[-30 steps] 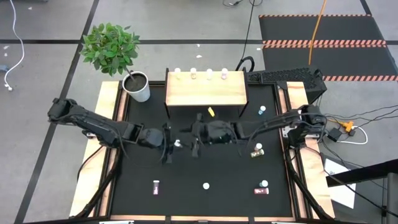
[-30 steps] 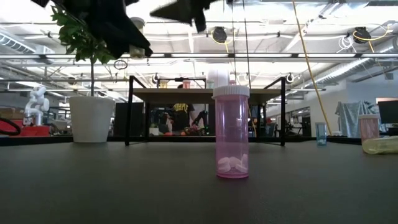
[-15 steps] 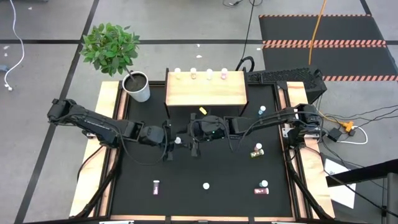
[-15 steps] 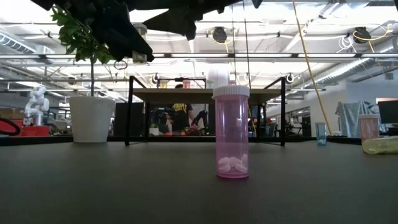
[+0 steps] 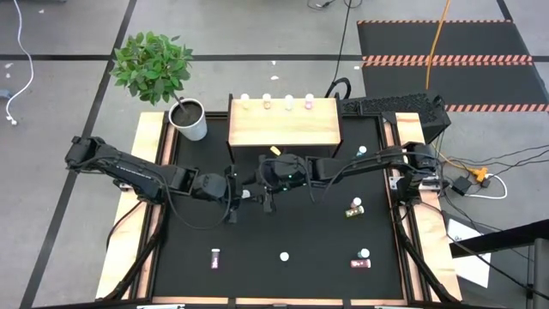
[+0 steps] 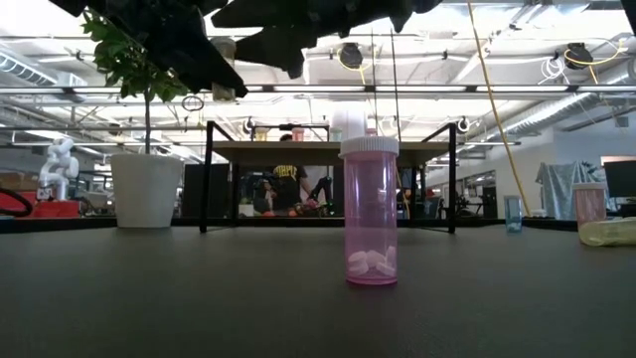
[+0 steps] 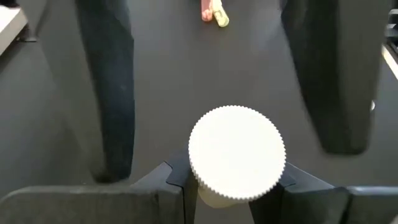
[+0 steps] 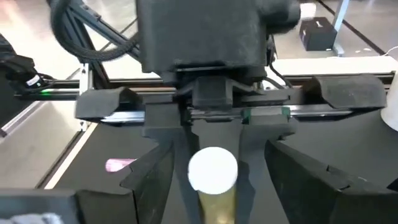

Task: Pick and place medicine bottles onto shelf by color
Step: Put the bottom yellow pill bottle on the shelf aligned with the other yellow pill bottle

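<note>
Our left claw (image 5: 243, 195) held a yellow bottle (image 5: 245, 195) by its sides over the desk's (image 5: 300, 232) middle. Our right claw (image 5: 262, 187), jaws apart, had slid in around that bottle in the last second, so a handover looked close. White ribbed cap, olive body; four bottles (image 5: 277, 102) lined the shelf's (image 5: 283, 127) far edge.

Shelf (image 5: 284, 125) pale matt wood; tabletop (image 5: 292, 232) matt black; pink bottle (image 6: 370, 211) clear glossy plastic, ribbed cap.
</note>
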### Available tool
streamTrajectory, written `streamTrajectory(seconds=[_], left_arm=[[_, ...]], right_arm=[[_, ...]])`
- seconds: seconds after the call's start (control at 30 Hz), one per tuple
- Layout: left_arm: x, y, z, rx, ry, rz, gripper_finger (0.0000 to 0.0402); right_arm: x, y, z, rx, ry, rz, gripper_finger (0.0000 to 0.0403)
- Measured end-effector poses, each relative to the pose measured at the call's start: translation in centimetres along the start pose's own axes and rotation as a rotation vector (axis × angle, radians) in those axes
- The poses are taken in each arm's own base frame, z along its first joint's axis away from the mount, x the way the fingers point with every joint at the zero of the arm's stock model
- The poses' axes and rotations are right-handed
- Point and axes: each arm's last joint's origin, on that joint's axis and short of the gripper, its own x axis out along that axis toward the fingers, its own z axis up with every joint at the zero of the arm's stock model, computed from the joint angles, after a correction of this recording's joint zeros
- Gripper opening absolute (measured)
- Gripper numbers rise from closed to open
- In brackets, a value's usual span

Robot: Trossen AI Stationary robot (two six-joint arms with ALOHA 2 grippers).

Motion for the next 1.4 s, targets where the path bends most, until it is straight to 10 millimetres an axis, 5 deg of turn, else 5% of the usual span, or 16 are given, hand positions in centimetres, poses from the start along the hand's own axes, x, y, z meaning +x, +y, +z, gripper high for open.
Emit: streamTrajectory(seconds=[0.87,1.4], left_arm=[[0.0,0.1,-0.1,-0.075,0.011,0.017,0.0104],[0.0,0.1,0.0,-0.133,-0.002,0.025,0.0104]], right_arm=[[0.8,-0.8,-0.9,0.026,0.023,0.084,0.0245],[0.7,-1.1,-1.0,0.006,0.038,0.077,0.0157]])
